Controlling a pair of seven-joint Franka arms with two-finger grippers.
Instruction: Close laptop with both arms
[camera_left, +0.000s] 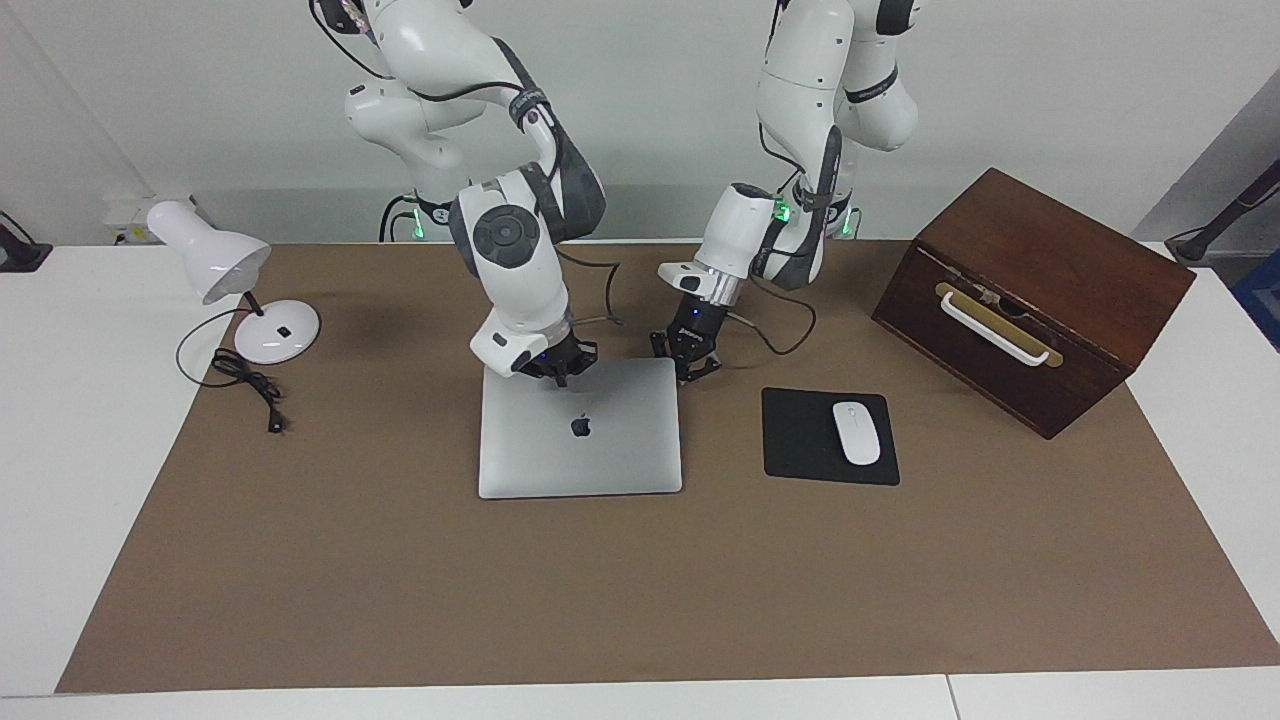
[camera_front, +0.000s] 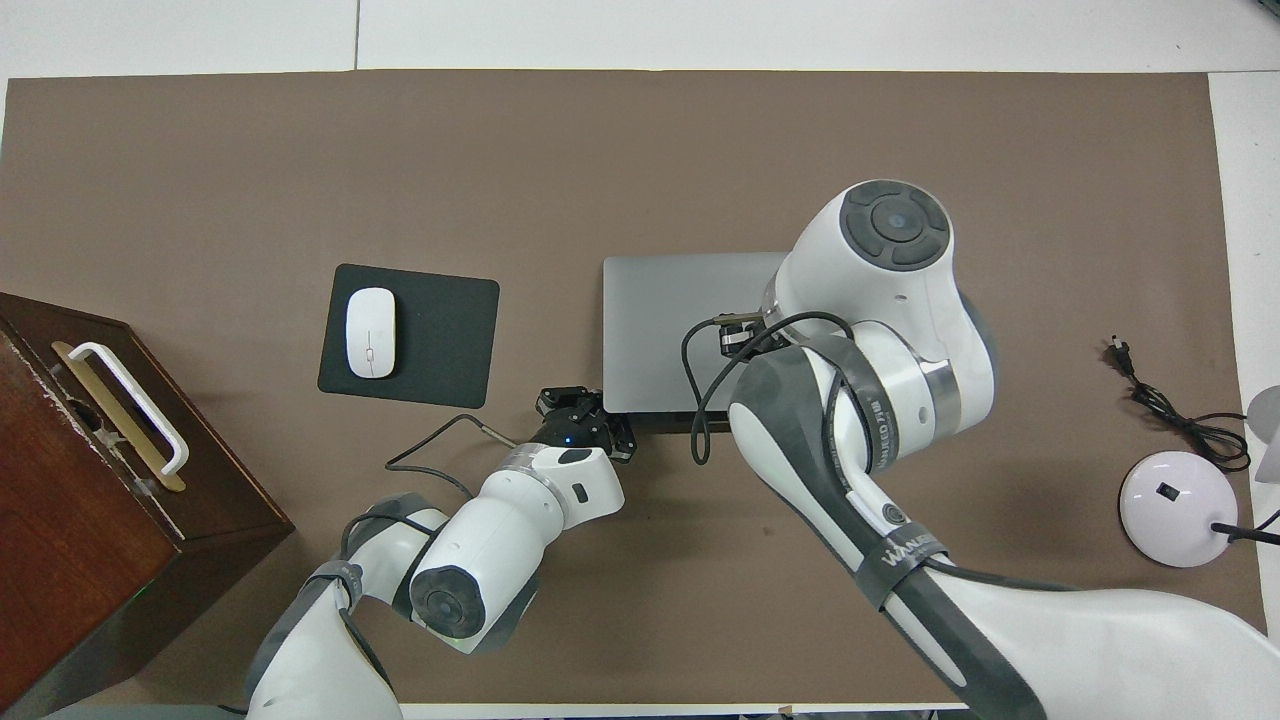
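The silver-grey laptop (camera_left: 580, 450) lies in the middle of the brown mat with its lid down flat or nearly flat and the dark apple logo facing up. It also shows in the overhead view (camera_front: 680, 300), partly covered by the right arm. My right gripper (camera_left: 562, 368) is in the air above the lid, toward the right arm's end. It is hidden under its own wrist in the overhead view. My left gripper (camera_left: 690, 365) is at a corner of the lid nearer to the robots, low beside the edge; it also shows in the overhead view (camera_front: 585, 410).
A black mousepad (camera_left: 800, 440) with a white mouse (camera_left: 856, 432) lies beside the laptop toward the left arm's end. A dark wooden box (camera_left: 1050, 260) with a white handle stands further that way. A white desk lamp (camera_left: 215, 260) and its cable (camera_left: 250, 385) are at the right arm's end.
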